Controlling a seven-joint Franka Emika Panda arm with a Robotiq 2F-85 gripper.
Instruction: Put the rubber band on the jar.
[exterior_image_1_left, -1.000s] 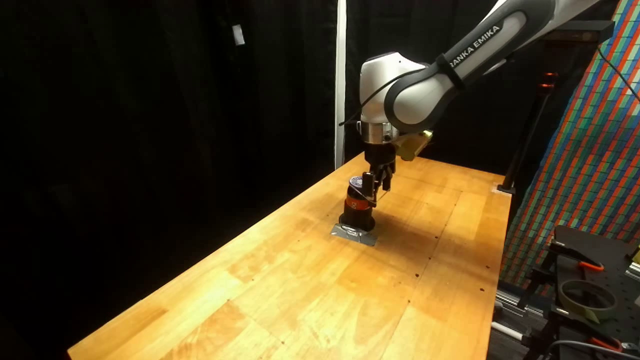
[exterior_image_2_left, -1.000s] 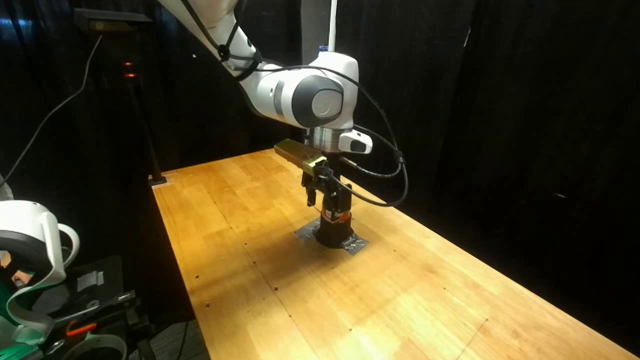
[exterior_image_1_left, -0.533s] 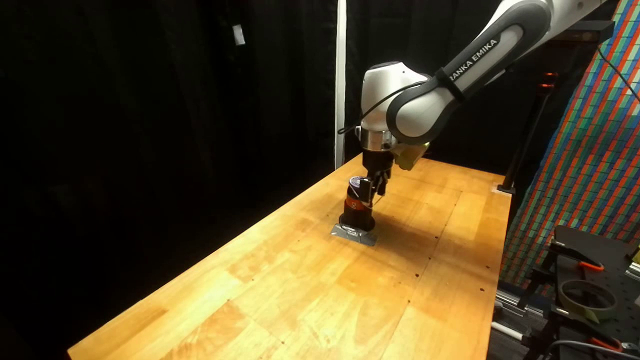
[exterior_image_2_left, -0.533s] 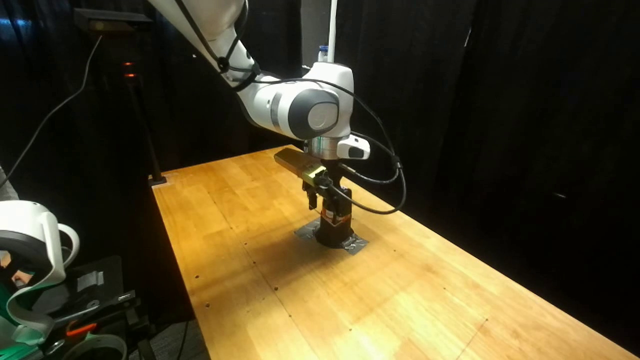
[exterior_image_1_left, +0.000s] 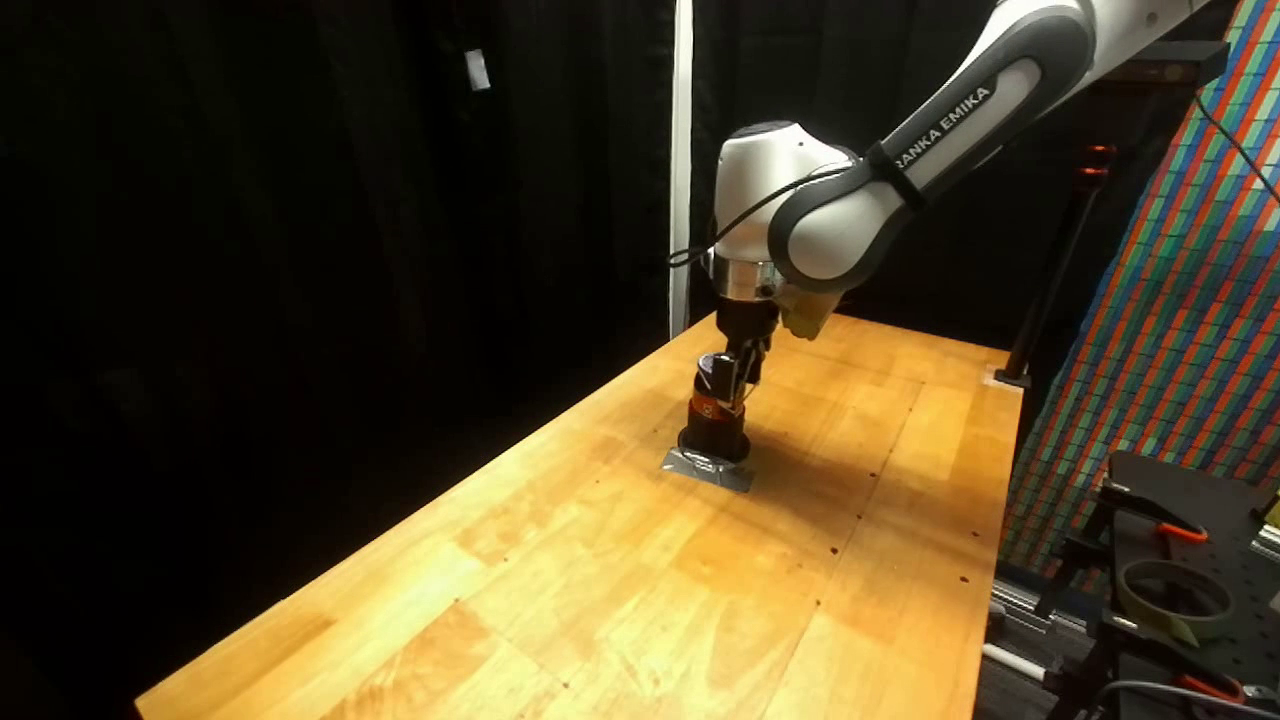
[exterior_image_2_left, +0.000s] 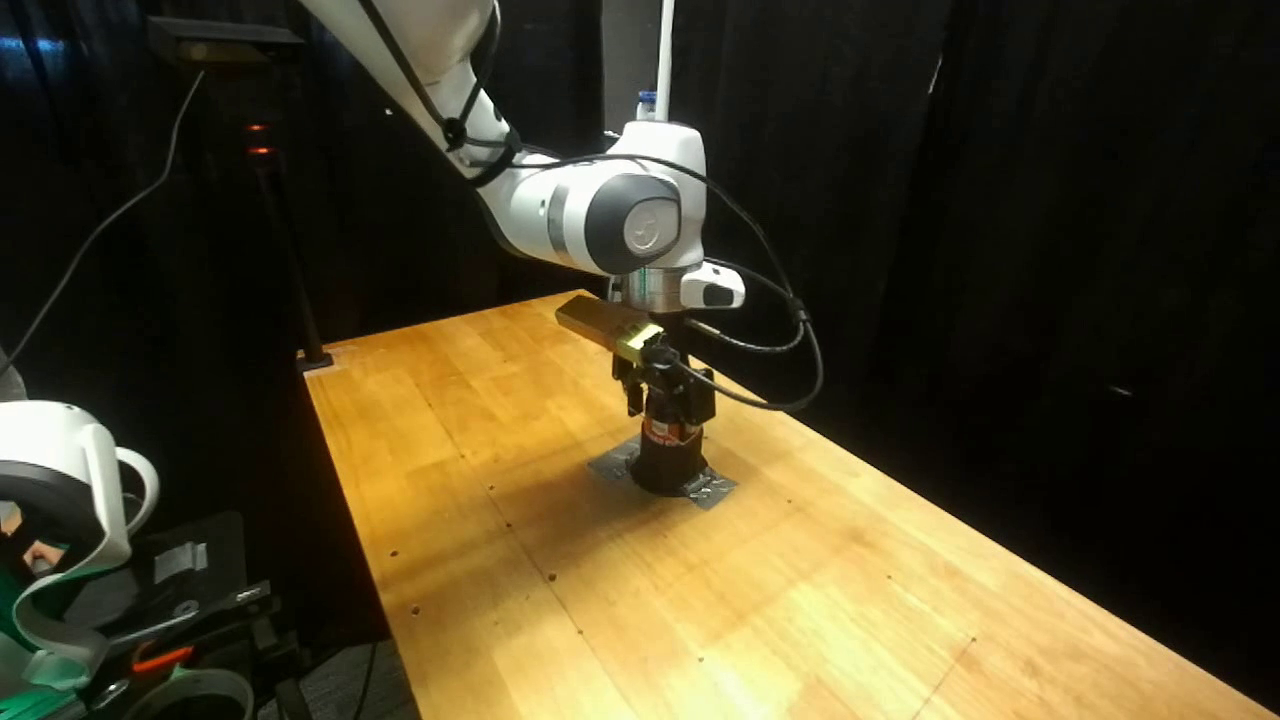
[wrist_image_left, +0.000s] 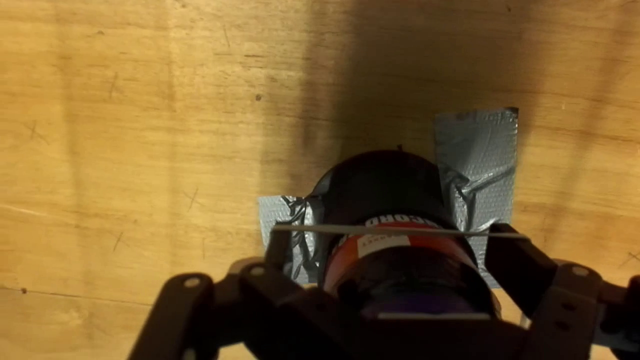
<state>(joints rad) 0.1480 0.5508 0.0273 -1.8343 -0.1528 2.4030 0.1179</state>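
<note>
Stretching 1 band (wrist_image_left: 390, 230): 2 fingers (wrist_image_left: 517, 264)

- Robotics lab, by its look
- White robot arm (exterior_image_1_left: 830, 225) above wooden bench (exterior_image_1_left: 600, 600)
- Black curtains (exterior_image_1_left: 350, 300) far side
- Right, in an exterior view: tape roll (exterior_image_1_left: 1136, 608), dark shelf (exterior_image_1_left: 1220, 510)

In an exterior view, gripper (exterior_image_2_left: 664, 416) hides top of jar (exterior_image_2_left: 668, 456) (arm (exterior_image_2_left: 545, 200) cut by upper edge) and the rubber band (wrist_image_left: 390, 230) of the wrist view is too thin to trace, while that close view crops the gripper's rear.
</note>
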